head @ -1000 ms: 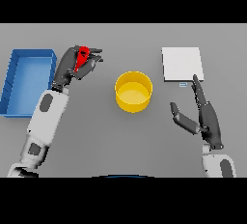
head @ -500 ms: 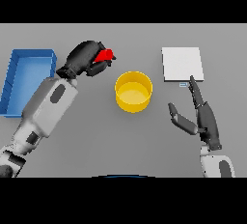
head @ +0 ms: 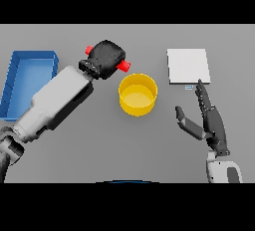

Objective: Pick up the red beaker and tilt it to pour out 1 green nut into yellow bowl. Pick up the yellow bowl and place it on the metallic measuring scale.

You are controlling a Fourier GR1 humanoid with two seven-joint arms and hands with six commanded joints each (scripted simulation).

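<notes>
My left hand (head: 105, 58), clenched around the small red beaker (head: 123, 65), has carried it up beside the round yellow bowl (head: 138, 94) and tipped it sideways, so pouring can begin, while my right hand (head: 209, 120) waits with fingers relaxed.

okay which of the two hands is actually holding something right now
The left hand, raised just left of the yellow bowl, is curled round the red beaker. The right hand is open, holding nothing.
</notes>
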